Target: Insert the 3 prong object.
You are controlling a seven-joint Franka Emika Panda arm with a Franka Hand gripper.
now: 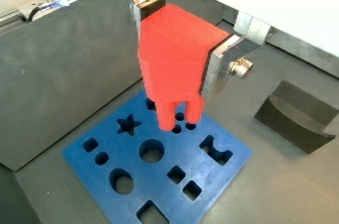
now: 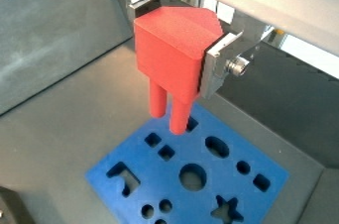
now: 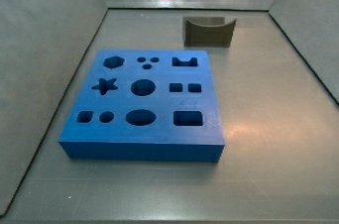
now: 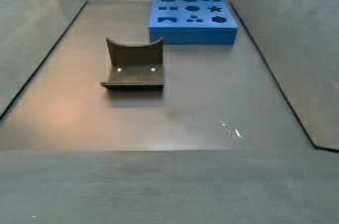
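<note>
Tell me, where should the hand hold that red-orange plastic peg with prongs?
Where the hand holds the red-orange plastic peg now: the wide upper block, from above, silver fingers on opposite flat sides. That leaves the prongs free, pointing down over the blue board with shaped holes.

I'm looking into a lab-type robot test cell, not a home or shop: plain grey floor [image 4: 185, 119] boxed in by bare grey panel walls [image 3: 54, 79], no furniture or clutter. Only purpose-made test pcs inside: a blue board [image 3: 146, 134] w/ cut-out shape holes, a dark olive curved block [image 4: 133, 67], and the gripper [image 1: 185, 45] hanging above the board w/ a red-orange 3 prong object [image 1: 175, 64] clamped between its silver fingers [image 1: 219, 69].
</note>
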